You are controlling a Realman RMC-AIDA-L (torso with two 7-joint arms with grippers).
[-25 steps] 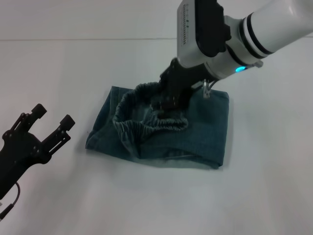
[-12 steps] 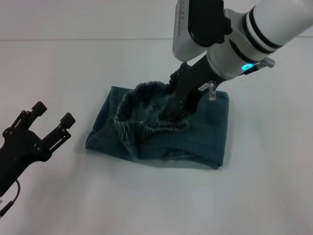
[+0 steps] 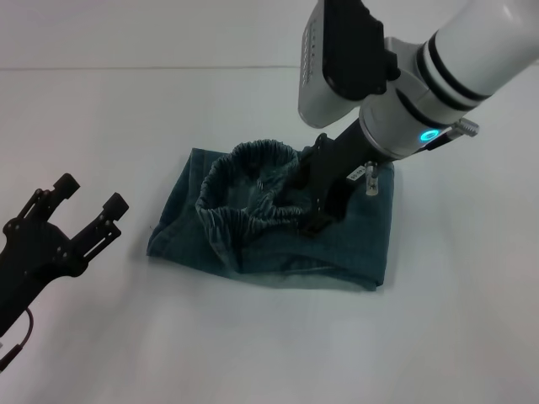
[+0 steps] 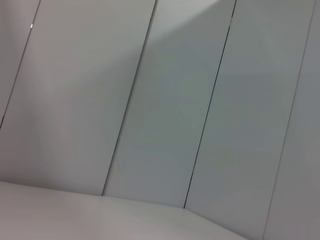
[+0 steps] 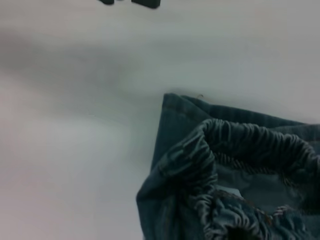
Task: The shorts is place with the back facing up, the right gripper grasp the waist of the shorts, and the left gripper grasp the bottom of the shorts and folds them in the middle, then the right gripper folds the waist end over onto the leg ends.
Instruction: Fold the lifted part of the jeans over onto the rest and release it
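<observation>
Head view shows right gripper point(image 3: 313, 220) on shorts point(image 3: 358, 227) (left wrist: wall).

right gripper point(image 3: 313, 217) jaws: buried in shorts point(image 3: 278, 220) folds | shorts cut off, right wrist view

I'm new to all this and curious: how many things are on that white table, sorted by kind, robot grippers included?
Denim shorts: 1
Grippers: 2, the left gripper and the right gripper
Total: 3
</observation>
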